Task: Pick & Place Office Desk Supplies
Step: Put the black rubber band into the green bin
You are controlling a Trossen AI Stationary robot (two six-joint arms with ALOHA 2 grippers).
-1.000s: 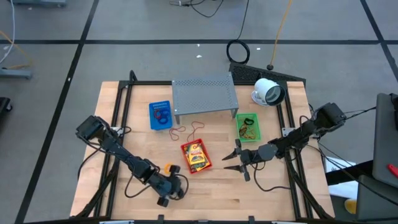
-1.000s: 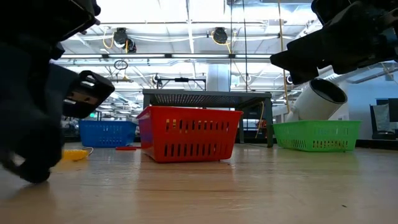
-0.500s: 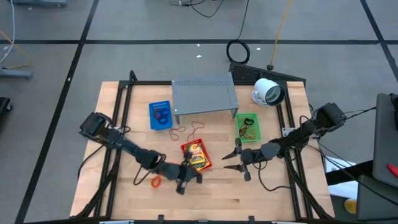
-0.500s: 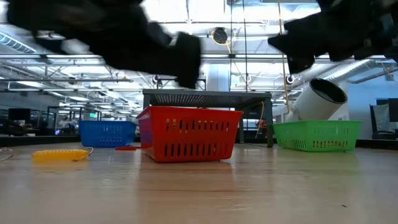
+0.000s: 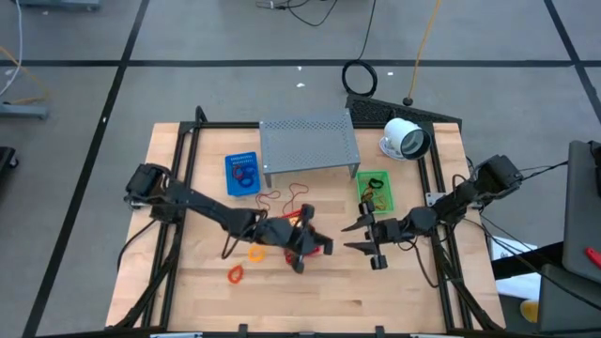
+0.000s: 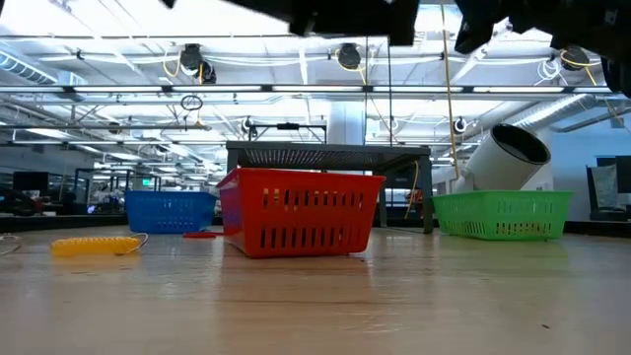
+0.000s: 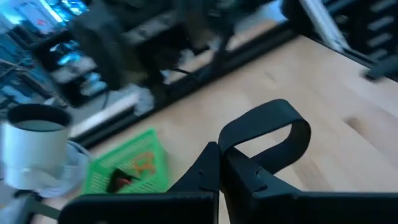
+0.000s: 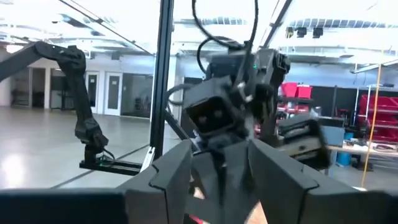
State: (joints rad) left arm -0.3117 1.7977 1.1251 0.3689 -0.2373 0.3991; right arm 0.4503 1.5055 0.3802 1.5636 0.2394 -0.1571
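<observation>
My left gripper [image 5: 317, 248] hangs above the red basket [image 6: 301, 212] at the table's middle, shut on a small black band [image 7: 266, 132]. My right gripper [image 5: 357, 237] hovers open just right of that basket, its fingers pointing toward the left gripper, with nothing between them. An orange rubber band [image 5: 235, 274] and a red rubber band lie flat on the wood near the front edge. Thin red and orange bands [image 5: 282, 197] lie behind the red basket. My left gripper pinches the black band between its two shut fingertips [image 7: 219, 167]. The band's rounded loop sticks out past the fingertips, lifted clear of the table.
A blue basket [image 5: 242, 174] with bands stands at the back left and a green basket [image 5: 374, 192] at the right. A grey perforated shelf [image 5: 310, 143] stands at the back. A white mug is at the back right. Bare wood lies along the front edge.
My left gripper has swung up from low by the near edge, toward the right and far side, rolling as it went, and now hangs over the red basket. My right gripper has tipped upward and risen a little.
</observation>
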